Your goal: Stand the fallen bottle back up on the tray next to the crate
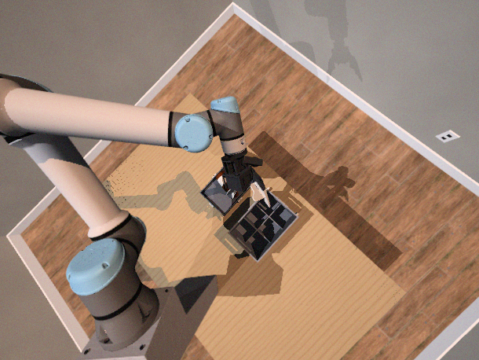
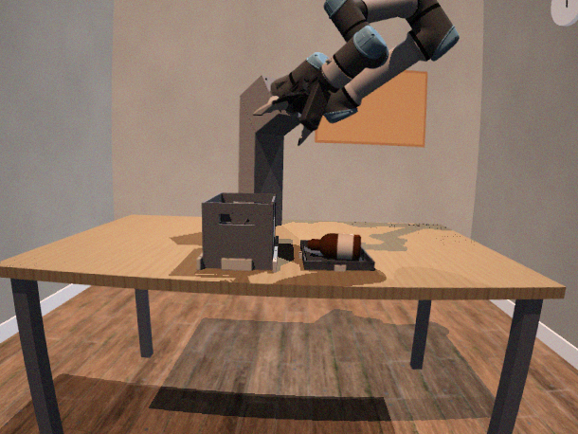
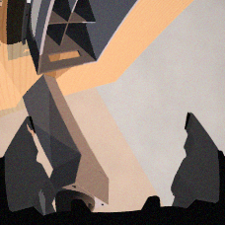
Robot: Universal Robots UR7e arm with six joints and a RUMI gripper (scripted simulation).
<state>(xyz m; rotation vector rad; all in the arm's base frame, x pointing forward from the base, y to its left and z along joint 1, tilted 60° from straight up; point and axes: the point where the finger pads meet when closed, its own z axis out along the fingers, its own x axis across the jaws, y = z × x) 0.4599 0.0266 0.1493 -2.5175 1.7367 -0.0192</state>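
Note:
A brown bottle [image 2: 337,246] with a pale label lies on its side in the shallow dark tray [image 2: 352,263] [image 1: 218,201], neck towards the crate. In the top view my gripper [image 1: 225,185] hides most of it; only a brown sliver shows. The grey crate [image 2: 238,232] [image 1: 277,238] [image 3: 87,55] with divided compartments stands just left of the tray. My gripper [image 2: 279,127] [image 1: 252,188] [image 3: 110,115] is open and empty. It hangs high above the table, over the tray and crate, tilted. The wrist view does not show the bottle.
The wooden table [image 2: 118,246] [image 1: 314,299] [image 3: 140,35] carries the crate and tray near its middle. The grey robot pedestal [image 2: 265,156] [image 3: 54,133] rises behind the crate. An orange board [image 2: 388,114] hangs on the back wall.

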